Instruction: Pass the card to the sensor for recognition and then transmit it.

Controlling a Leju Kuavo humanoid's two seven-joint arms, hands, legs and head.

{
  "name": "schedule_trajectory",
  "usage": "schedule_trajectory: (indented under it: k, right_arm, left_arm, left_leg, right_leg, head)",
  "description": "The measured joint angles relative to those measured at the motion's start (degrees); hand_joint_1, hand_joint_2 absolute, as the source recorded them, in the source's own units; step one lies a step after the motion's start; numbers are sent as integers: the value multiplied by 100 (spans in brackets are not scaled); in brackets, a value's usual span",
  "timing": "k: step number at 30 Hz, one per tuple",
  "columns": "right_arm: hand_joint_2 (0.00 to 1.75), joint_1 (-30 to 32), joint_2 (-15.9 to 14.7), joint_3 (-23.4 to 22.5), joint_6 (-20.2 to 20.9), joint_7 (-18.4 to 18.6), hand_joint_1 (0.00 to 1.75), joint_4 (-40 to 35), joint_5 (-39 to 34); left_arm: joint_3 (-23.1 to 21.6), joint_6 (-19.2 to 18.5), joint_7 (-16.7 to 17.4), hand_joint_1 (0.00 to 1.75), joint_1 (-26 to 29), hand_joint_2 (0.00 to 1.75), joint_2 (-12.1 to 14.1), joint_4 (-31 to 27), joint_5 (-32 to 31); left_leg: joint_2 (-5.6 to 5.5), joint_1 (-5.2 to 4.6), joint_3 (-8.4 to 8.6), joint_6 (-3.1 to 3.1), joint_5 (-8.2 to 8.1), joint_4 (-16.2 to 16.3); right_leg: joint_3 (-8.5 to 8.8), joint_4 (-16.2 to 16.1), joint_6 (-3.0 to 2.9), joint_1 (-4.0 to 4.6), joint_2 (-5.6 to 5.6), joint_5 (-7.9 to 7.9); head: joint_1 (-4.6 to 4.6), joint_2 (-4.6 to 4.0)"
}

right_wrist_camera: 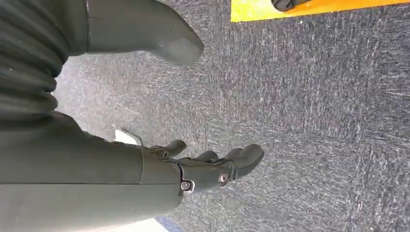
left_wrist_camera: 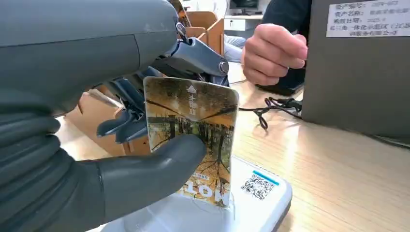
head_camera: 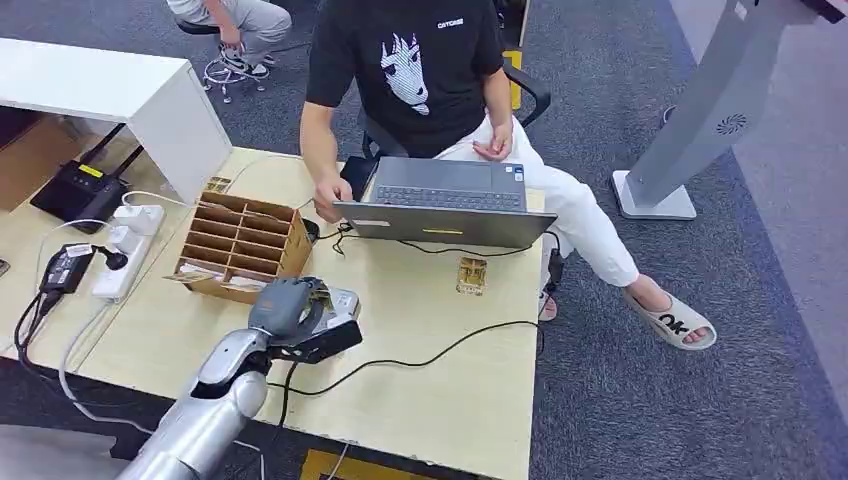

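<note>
Left hand (left_wrist_camera: 121, 145) is pinching the card (left_wrist_camera: 196, 140) between the thick grey thumb and the darker fingers (left_wrist_camera: 128, 99) behind it. The card is standing upright on its short edge, printed face (autumn trees, white lettering) toward the wrist camera. Its lower edge is sitting right at the top face of the white sensor (left_wrist_camera: 251, 198), directly beneath the hand; whether it is actually touching cannot be told. A QR code sticker on the sensor is lying just beside the card's lower corner.

In the head view the left hand (head_camera: 287, 305) is hovering over the sensor (head_camera: 338, 305) near the front of the wooden worktop (head_camera: 440, 370), with the silver arm coming up from below. Just beyond the hand, the compartmented cardboard box (head_camera: 240, 245) is sitting on the worktop. Further past the hand, an open laptop (head_camera: 445, 200) is resting at the far edge, with a seated person (head_camera: 420, 70) behind it; the person's hand (left_wrist_camera: 273, 53) is curled beside the laptop, well apart from the card. A black cable (head_camera: 440, 350) is trailing across the worktop to the side of the hand, and a small yellowish packet (head_camera: 472, 275) is lying between cable and laptop. A white power strip (head_camera: 128, 250) is lying on the other side, beyond the box.

Right hand (right_wrist_camera: 212, 166) is hanging over grey carpet (right_wrist_camera: 309, 121), holding nothing, fingers loosely apart and slightly bent.
</note>
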Motion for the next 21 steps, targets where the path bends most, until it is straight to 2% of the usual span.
schedule_trajectory:
  k: [5, 14, 17, 21]
  right_arm:
    - [175, 0, 0, 0, 0, -2, 0, 2, 18]
    - [175, 1, 0, -11, 0, -17, 0, 7, 66]
    - [175, 0, 0, -26, 2, -26, 0, 7, 77]
    - [175, 2, 0, -81, 2, -46, 0, 7, 120]
  left_arm:
    - [127, 18, -16, 175, -2, 175, 26, -40, 31]
    - [416, -4, -42, 175, -49, 175, 313, -578, 142]
    - [562, -154, -40, 175, -291, 175, 487, -893, 323]
    - [818, -452, 46, 175, -876, 175, 792, -1248, 497]
  left_leg:
    - [0, 0, 0, 0, 0, 0]
    - [1, 3, -6, -1, 1, 0]
    - [-1, 4, -11, -5, 4, 0]
    - [0, 4, -11, -8, 9, 0]
  right_leg:
    - [-1, 0, 0, 0, 0, 0]
    - [-12, 1, 0, 2, 2, 0]
    - [-14, 4, -2, 3, 1, 1]
    - [-17, 7, -6, 3, 2, 8]
  head:
    - [0, 0]
    - [0, 0]
    - [0, 0]
    - [-2, 0]
